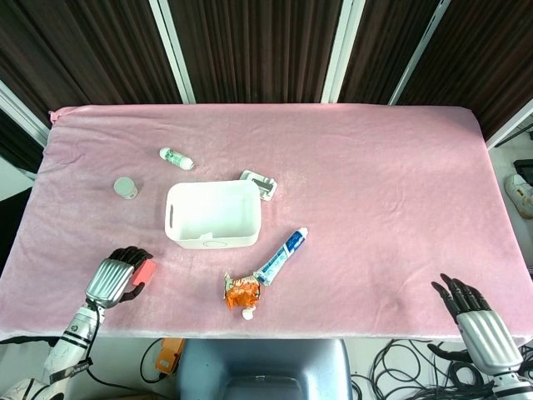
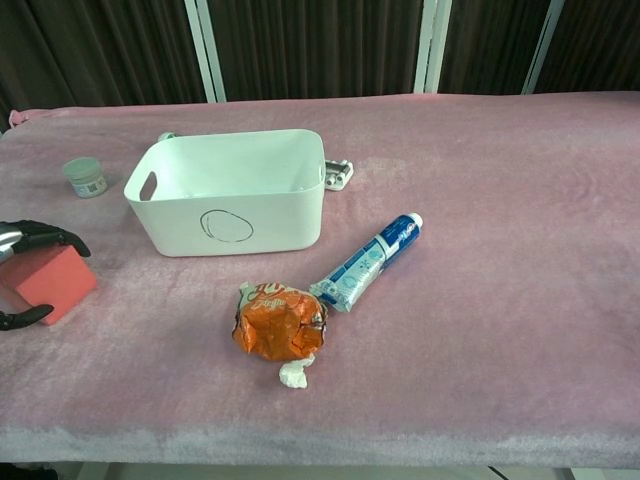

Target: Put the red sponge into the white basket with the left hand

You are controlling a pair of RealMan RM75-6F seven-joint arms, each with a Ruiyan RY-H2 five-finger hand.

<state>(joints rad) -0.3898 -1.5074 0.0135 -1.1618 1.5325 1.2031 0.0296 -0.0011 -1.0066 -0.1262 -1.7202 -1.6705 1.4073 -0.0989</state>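
Note:
The red sponge [image 1: 146,271] [image 2: 50,283] lies on the pink cloth near the front left edge, left of and nearer than the white basket [image 1: 253,218] [image 2: 235,215]. My left hand [image 1: 114,281] grips it, with fingers [image 2: 42,237] curled over its far side and the thumb [image 2: 24,317] against its near side. The sponge still rests on the cloth. The basket stands upright with nothing seen inside. My right hand [image 1: 476,322] hovers at the front right edge, fingers spread, holding nothing; the chest view does not show it.
A blue toothpaste tube [image 1: 281,256] [image 2: 367,262] and an orange packet [image 1: 241,293] [image 2: 278,322] lie in front of the basket. A small jar [image 1: 126,187] [image 2: 85,177], a green-white bottle [image 1: 176,157] and a small white holder [image 1: 259,183] sit behind it.

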